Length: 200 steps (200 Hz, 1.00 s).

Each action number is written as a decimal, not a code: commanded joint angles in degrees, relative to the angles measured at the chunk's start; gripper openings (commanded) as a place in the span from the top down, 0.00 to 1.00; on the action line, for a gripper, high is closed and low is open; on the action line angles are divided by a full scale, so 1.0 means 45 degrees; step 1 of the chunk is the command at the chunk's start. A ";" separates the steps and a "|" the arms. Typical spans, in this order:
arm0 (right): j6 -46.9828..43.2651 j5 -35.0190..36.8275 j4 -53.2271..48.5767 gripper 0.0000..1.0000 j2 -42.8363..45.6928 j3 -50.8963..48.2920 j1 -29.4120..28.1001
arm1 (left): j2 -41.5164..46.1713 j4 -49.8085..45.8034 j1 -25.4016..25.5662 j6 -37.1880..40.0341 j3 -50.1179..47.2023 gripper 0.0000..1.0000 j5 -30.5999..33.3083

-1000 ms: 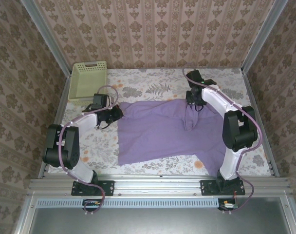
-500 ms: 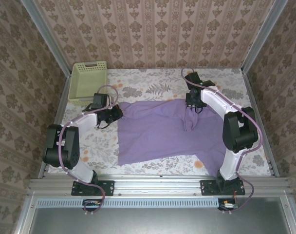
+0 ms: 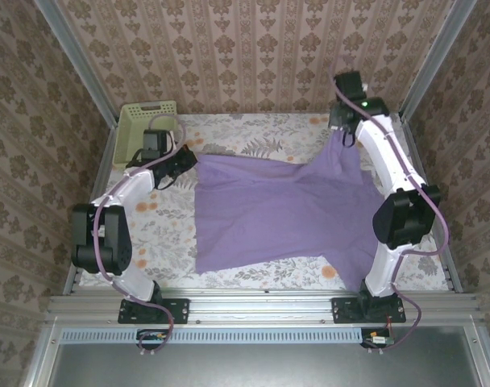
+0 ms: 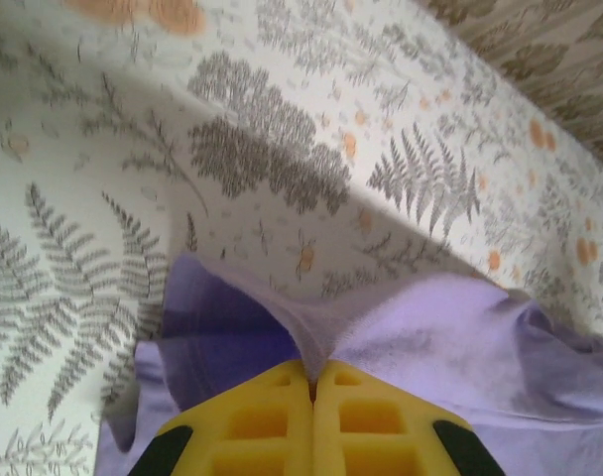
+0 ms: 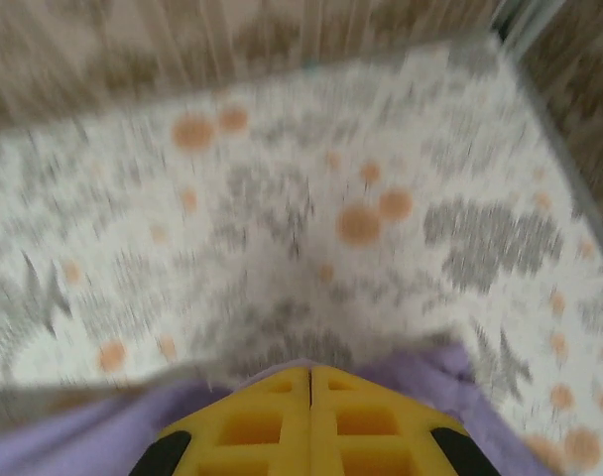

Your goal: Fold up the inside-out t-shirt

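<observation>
Left end effector (image 3: 190,160): yellow fingers pressed together, pinching a fold of the soft lavender-purple short-sleeved cotton t-shirt (image 3: 277,211) at its far left corner. From the left wrist camera, the same left end effector (image 4: 312,371), closed flat, with a thin ridge of t-shirt (image 4: 430,332) cloth rising into the seam between the pads. To the right of the fingertips, fabric spreading away in soft folds. To their left, a shadowed flap hanging clear of the counter (image 4: 262,149) and its white fern-and-flower print covering.

Right end effector (image 3: 342,135): likewise closed, gripping the t-shirt at its far right corner and holding it raised, with the cloth drawn up into a narrow peak below the fingers. From the right wrist camera, the right end effector (image 5: 310,374) with pads touching, t-shirt (image 5: 435,377) fabric bunched on both sides of the tips, and the blurred floral counter (image 5: 331,198) beyond.

Between the two end effectors: the far edge of the t-shirt, stretched in a shallow sag. Below and nearer than both: the main body of the garment, spread mostly flat on the counter (image 3: 164,234), near hem toward the arm bases, right side passing beneath the right arm.

Just beyond the left end effector and to its left: a pale green plastic basket (image 3: 143,129) with slotted walls, near the held corner but apart from the t-shirt.
</observation>
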<state>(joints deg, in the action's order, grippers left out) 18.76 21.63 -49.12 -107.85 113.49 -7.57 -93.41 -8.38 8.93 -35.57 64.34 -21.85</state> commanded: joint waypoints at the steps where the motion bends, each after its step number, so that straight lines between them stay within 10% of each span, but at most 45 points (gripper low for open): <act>1: -0.0467 0.0712 -0.0840 1.00 -0.0926 0.2050 0.0335 | -0.0467 -0.0071 -0.0295 0.0052 0.0520 1.00 -0.0231; 106: -0.1747 0.0940 -0.0170 1.00 -0.4467 0.7252 0.0784 | -0.3429 -0.0605 -0.1101 0.0624 0.3645 1.00 -0.1113; 200: -0.1755 0.1032 -0.0307 1.00 -0.4943 0.7178 0.1101 | -0.5487 -0.3451 -0.1106 0.2098 0.7754 1.00 0.0121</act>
<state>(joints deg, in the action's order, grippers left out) 11.51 24.93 -49.56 -130.34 144.29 -3.01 -117.93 -20.27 4.56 -29.43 95.81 -24.62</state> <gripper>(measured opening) 0.065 0.055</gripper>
